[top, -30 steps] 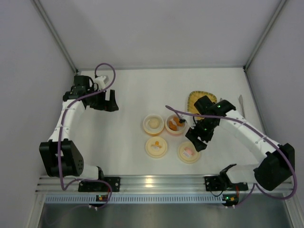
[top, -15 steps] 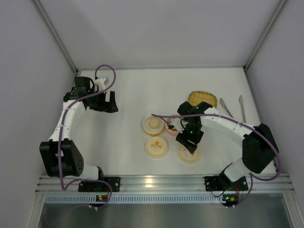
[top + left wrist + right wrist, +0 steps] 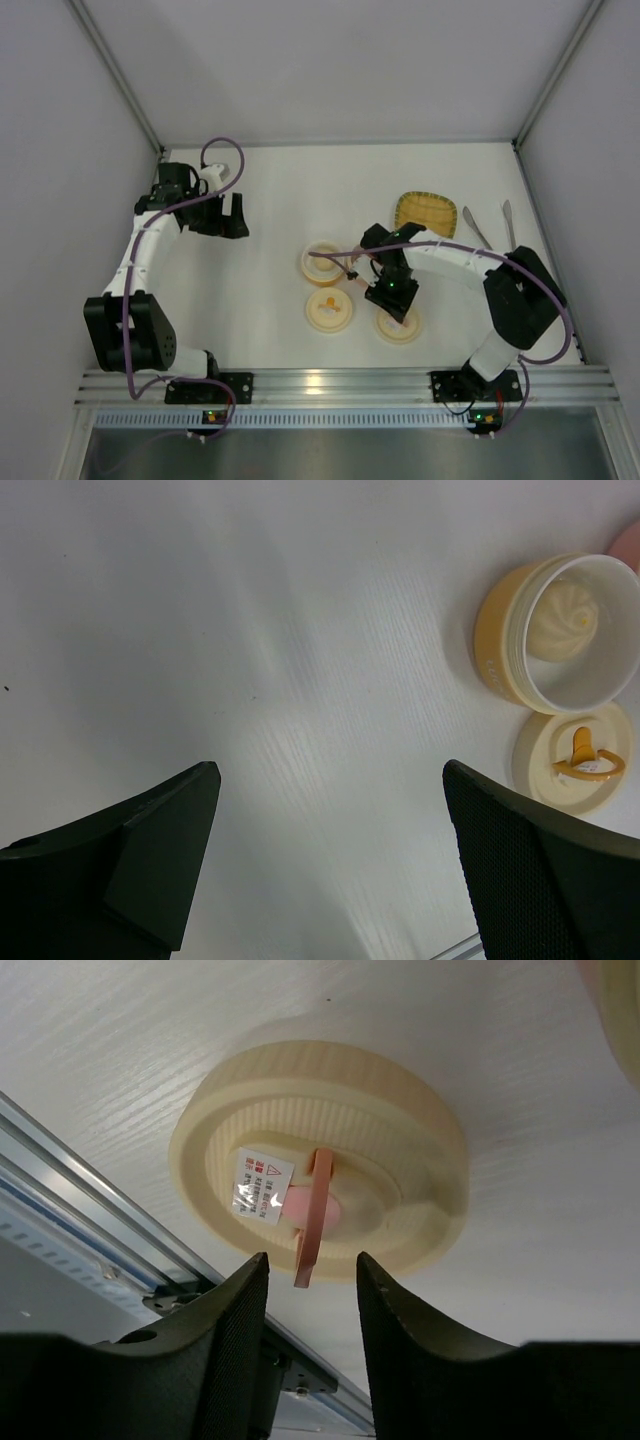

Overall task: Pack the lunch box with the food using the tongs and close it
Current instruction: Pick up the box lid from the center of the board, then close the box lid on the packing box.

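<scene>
The cream-yellow tub (image 3: 323, 260) of the lunch box holds a whitish ball of food (image 3: 565, 620). Its pink twin (image 3: 356, 270) is mostly hidden under my right arm. Two cream lids lie in front of the tubs, one with an orange handle (image 3: 329, 308), one with a pink handle (image 3: 318, 1210). My right gripper (image 3: 310, 1300) hangs over the pink-handled lid (image 3: 398, 326). Its jaws are narrowed either side of the handle's tip, with a gap on both sides. My left gripper (image 3: 330, 860) is wide open over bare table at the far left. The tongs (image 3: 476, 226) lie at the right.
A flat yellow ribbed tray (image 3: 425, 213) lies behind my right arm, left of the tongs. The metal rail (image 3: 90, 1220) of the table's near edge runs just beyond the pink-handled lid. White walls enclose the table on three sides.
My right arm has swung left and toward the near edge, coming down over the pink-handled lid, and its jaws have narrowed. The left arm has not moved.
</scene>
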Action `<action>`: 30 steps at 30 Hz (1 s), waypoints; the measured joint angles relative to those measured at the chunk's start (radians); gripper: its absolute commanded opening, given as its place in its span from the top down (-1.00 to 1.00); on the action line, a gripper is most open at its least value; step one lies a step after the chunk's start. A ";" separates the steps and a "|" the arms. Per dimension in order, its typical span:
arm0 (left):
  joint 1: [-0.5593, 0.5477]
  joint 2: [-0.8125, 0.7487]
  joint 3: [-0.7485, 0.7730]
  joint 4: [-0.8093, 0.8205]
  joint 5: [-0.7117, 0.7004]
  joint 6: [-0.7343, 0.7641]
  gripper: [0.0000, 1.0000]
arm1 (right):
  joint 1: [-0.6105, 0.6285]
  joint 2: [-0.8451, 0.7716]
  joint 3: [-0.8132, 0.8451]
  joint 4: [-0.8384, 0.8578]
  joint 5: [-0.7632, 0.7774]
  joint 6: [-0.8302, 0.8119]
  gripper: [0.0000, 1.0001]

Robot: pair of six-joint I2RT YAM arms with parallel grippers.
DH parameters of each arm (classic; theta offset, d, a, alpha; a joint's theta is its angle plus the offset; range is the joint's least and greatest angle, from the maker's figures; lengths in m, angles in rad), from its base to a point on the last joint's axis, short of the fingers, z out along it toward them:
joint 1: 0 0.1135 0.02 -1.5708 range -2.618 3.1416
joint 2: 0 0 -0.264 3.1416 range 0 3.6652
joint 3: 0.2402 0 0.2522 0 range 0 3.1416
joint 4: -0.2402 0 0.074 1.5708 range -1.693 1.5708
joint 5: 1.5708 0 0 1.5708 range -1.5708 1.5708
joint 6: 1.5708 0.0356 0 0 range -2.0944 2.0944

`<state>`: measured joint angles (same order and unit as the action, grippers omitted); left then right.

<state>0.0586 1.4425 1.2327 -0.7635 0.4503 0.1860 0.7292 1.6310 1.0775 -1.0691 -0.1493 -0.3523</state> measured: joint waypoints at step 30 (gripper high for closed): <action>0.000 0.009 0.000 0.000 0.074 0.003 -0.96 | 0.004 -0.330 0.325 -0.150 0.110 -0.563 1.00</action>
<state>0.0586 1.4513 1.2324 -0.7635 0.5240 0.1886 0.7330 1.3014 1.4021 -1.2190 -0.0391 -0.9157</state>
